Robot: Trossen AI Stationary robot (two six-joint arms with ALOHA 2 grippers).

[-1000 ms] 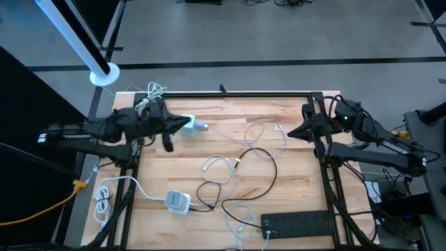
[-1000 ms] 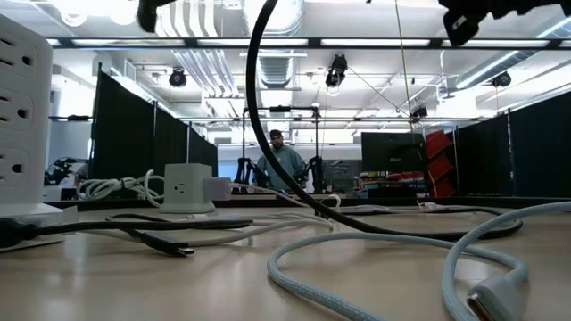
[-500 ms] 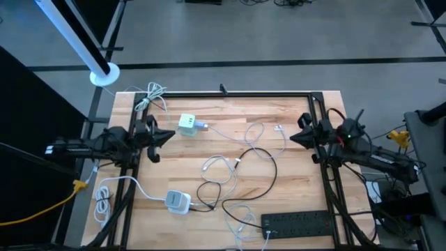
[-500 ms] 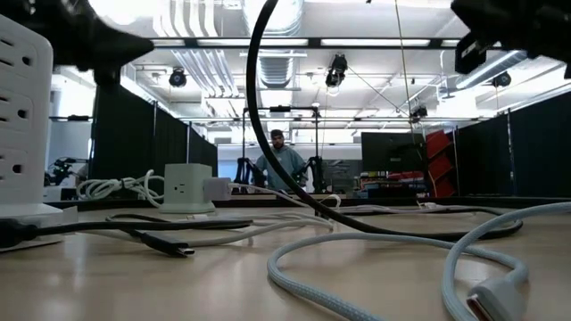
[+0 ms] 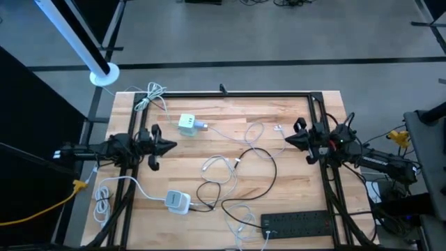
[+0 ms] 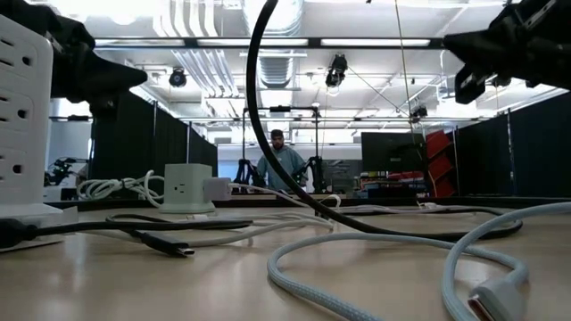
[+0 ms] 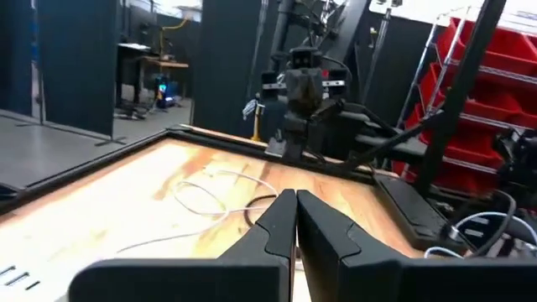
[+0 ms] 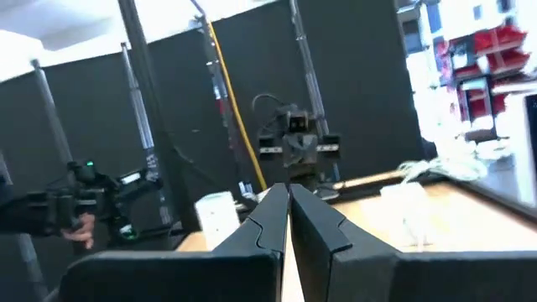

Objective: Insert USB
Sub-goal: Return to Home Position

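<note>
A white cube charger [image 5: 186,124] stands at the far left of the table, also seen in the low view [image 6: 187,187], with a white plug [image 5: 201,126] in its right side. Loose white cables [image 5: 230,167] and a black cable [image 5: 261,178] lie across the table's middle; one white USB plug [image 6: 493,295] lies close in the low view. My left gripper [image 5: 172,146] hovers shut at the left edge, nearer than the charger. My right gripper [image 5: 286,139] hovers shut at the right edge. Both hold nothing, as the wrist views show [image 7: 294,201] [image 8: 287,198].
A white outlet adapter [image 5: 178,201] lies near the front left and looms at the left of the low view [image 6: 22,116]. A black power strip [image 5: 298,223] lies at the front right. A white cable bundle [image 5: 149,94] sits at the far left corner. A person stands far behind the table [image 6: 281,165].
My left gripper has drawn back from the cube charger toward the table's left and near edges and come lower, staying shut. My right gripper has also come lower. The charger and cables lie as before.
</note>
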